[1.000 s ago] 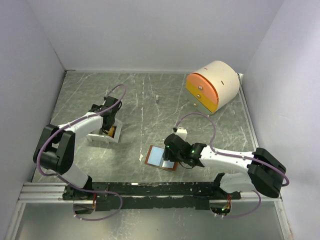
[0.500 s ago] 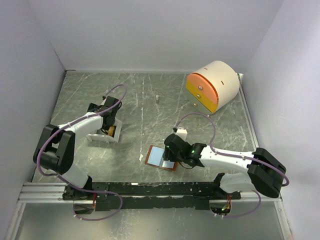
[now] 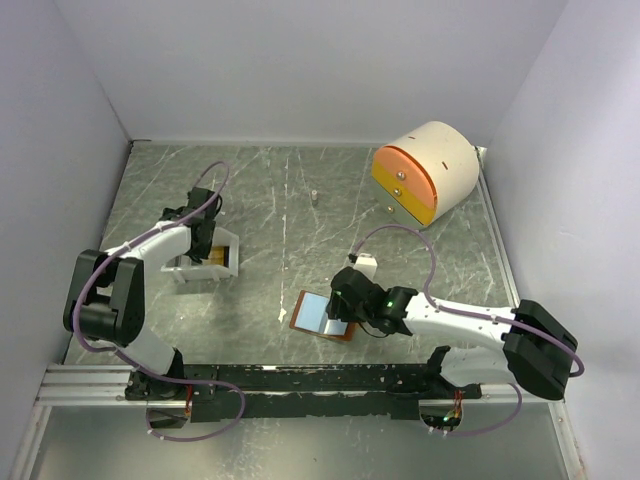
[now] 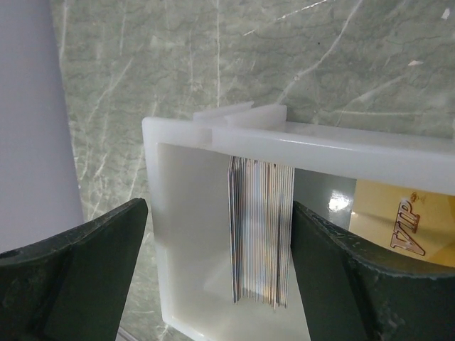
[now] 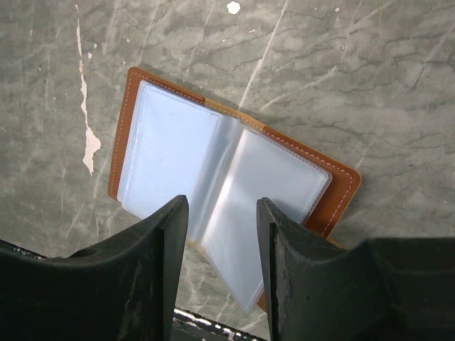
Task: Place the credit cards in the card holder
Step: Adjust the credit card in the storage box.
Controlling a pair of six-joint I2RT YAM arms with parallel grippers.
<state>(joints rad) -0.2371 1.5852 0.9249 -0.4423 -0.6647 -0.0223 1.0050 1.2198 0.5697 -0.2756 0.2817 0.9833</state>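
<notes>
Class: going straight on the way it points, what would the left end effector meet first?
The left end effector would probably meet the credit cards standing in the white tray first; depth is unclear.

High view over whole table (image 3: 300, 200), wrist views close, seemingly downward

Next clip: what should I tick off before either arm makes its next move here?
1. Left end effector open: ok.
2. Credit cards, standing on edge in the white tray, sit inside its opening, gap on the left side only: ok.
3. Card holder lies open, pockets up: ok.
4. Right end effector open over its fold: ok.
5. Right end effector pinning it down: cannot tell.
</notes>
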